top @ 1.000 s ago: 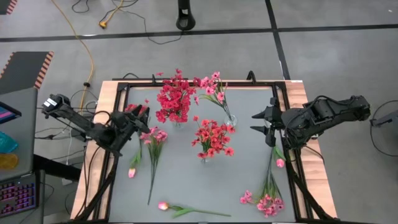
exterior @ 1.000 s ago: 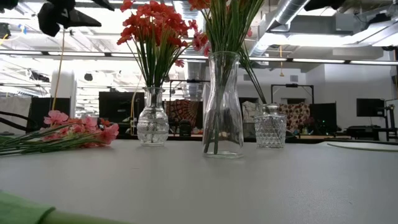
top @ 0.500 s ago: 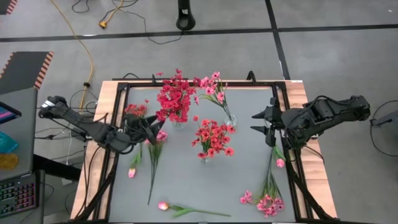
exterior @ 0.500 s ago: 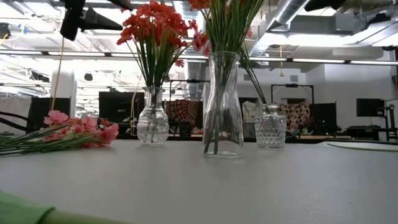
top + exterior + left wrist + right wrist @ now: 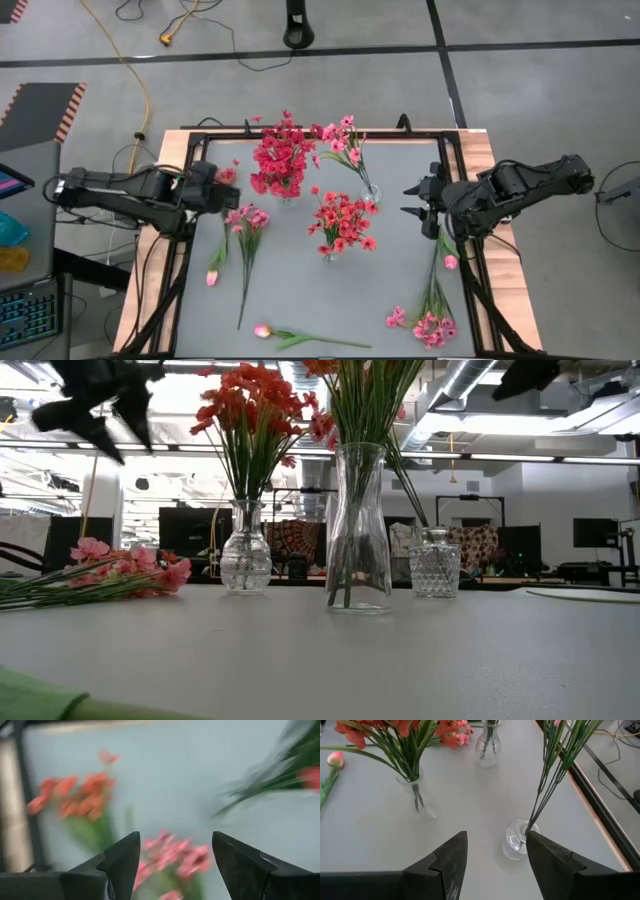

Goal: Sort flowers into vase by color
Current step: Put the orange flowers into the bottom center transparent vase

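Three glass vases stand mid-table: red sprays point(image 5: 283, 158) in the tall one point(image 5: 358, 530), light pink sprays point(image 5: 341, 138) in the faceted one point(image 5: 516, 840), crimson sprays point(image 5: 341, 222) in a round one point(image 5: 423, 810). Loose flowers lie flat: a red spray point(image 5: 223, 175), a pink spray point(image 5: 246, 217), a tulip bud point(image 5: 212, 278), a tulip point(image 5: 263, 330), and at the right a tulip point(image 5: 450, 262) and pink sprays point(image 5: 430, 325). My left gripper point(image 5: 212, 192) hovers open above the red spray point(image 5: 70, 795) and pink spray point(image 5: 170, 855). My right gripper point(image 5: 412, 205) hangs open beside the faceted vase.
A black frame point(image 5: 190, 140) rims the grey table point(image 5: 290, 290). Bare table lies between the vases and the near edge. A green leaf point(image 5: 40, 700) fills the low view's near corner. Cables and a stand base point(image 5: 298, 30) lie on the floor beyond.
My left gripper first edged right over the pink spray, then drew back toward the table's left edge and tipped its fingers downward, staying open. The flowers and vases have kept still.
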